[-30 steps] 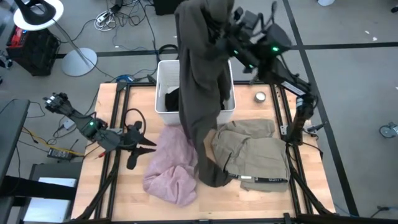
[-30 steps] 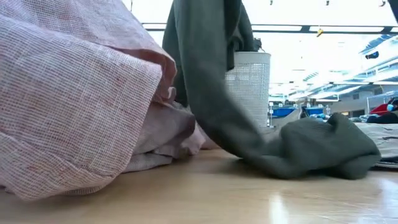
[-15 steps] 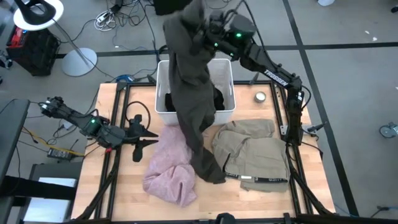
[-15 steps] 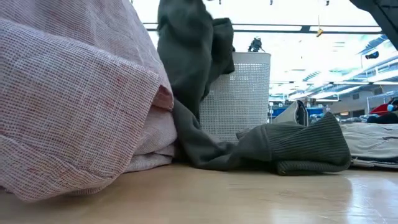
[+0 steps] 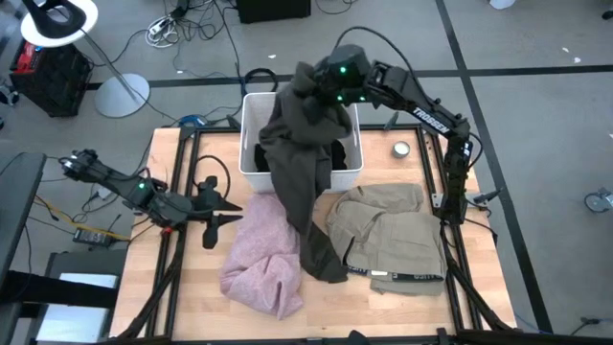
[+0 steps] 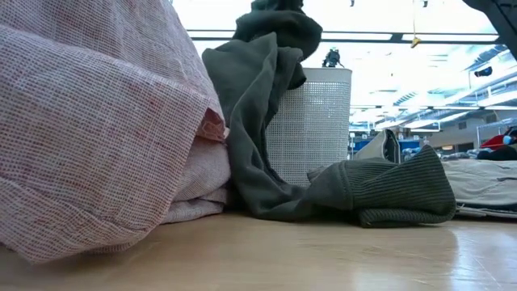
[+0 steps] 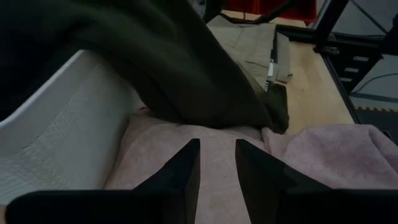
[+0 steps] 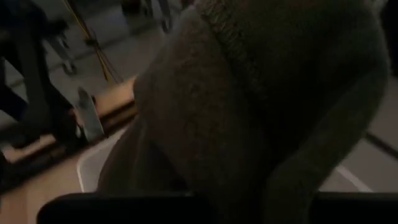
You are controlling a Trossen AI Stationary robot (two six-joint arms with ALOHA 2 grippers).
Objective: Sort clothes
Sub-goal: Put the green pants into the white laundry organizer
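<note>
The right arm reaches over the far side of the white rectangular plastic bin (image 5: 251, 144), its right end effector (image 5: 330, 88) buried in the top of the dark olive-brown knitted garment (image 5: 302, 163), its fingers clamped on the cloth. The left arm is held well above the left of the wooden bench (image 5: 192, 297), its left end effector (image 5: 228, 211) just beside the pale pink woven garment (image 5: 261, 259), fingers (image 7: 180, 174) slightly apart and holding nothing. The olive-brown garment drapes from the bin's rim over its front wall and trails down to the bench, its ribbed cuff (image 6: 400, 194) lying between the pink garment and the light grey-beige trousers (image 5: 388, 235) spread flat on the right. A black garment (image 5: 261, 153) sits inside the bin. Compared with half a second ago, the right end effector is lower and closer to the bin, and the garment's upper part has sunk and bunched over the bin instead of hanging tall.
</note>
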